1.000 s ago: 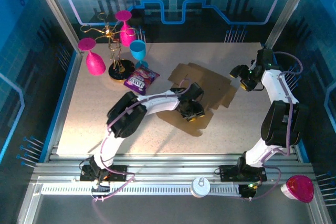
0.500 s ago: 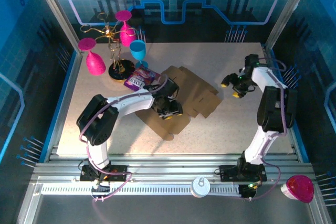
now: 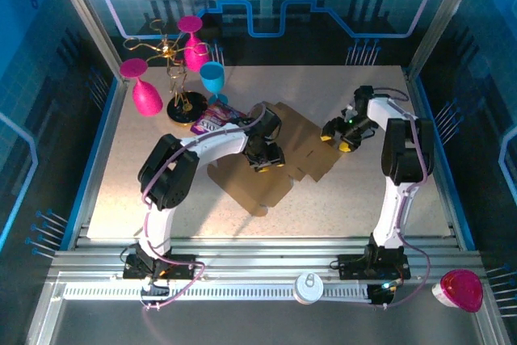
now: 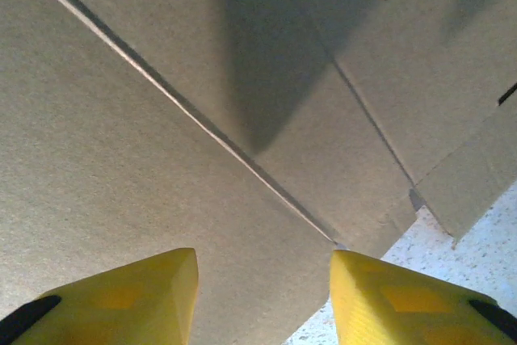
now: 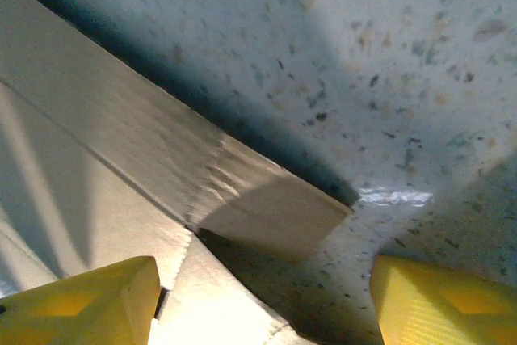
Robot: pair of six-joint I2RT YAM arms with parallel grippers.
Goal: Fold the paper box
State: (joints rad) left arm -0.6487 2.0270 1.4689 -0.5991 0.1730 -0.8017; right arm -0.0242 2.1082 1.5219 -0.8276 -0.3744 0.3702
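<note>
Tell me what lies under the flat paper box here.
The paper box lies flat on the speckled table, which shows past its edges. The left hand is over its middle, open. Anything directly beneath the cardboard is covered.

the two yellow right fingers (image 5: 89,305) sit at the bottom corners, spread wide apart. the brown paper box (image 5: 105,159) comes in from the left as flat cardboard marked with crease lines. one of its flaps ends in a squared corner near the middle, between the fingers, and a dark shadow runs along its edge onto the pale speckled desk (image 5: 388,54), which fills the top and right
</note>
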